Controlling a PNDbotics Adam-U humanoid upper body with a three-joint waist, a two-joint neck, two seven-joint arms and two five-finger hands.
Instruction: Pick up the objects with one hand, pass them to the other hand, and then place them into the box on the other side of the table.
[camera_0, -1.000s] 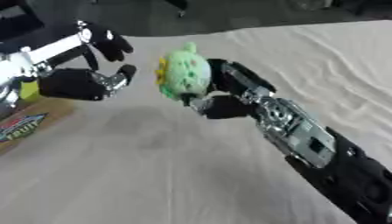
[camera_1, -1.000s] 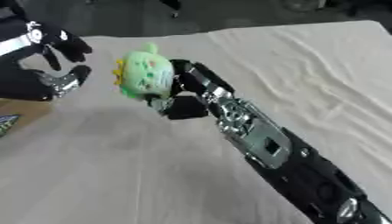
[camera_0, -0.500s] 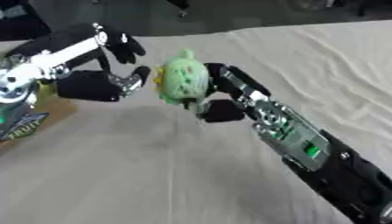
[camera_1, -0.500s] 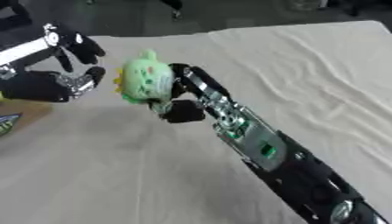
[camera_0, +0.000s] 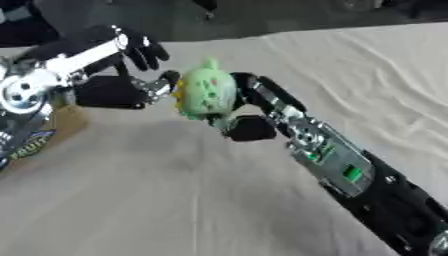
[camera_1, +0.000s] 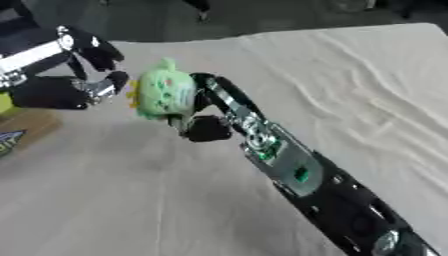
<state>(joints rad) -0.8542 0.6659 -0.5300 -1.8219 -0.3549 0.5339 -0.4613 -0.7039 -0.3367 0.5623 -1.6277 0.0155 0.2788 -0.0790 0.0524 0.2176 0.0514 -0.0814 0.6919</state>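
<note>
Above cloth-covered table (camera_0: 157, 200), right hand (camera_0: 249, 117) fingers around green toy (camera_0: 206, 92).

Pale green toy (camera_0: 206, 93) with yellow edge, black hands (camera_0: 114, 91) (camera_0: 254, 126), cream cloth (camera_0: 350, 80), brown box (camera_0: 35, 137).

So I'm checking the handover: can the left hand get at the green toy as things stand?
Probably yes. The left hand is open right beside the green toy, which the right hand holds up above the table, and nothing lies between them.
</note>
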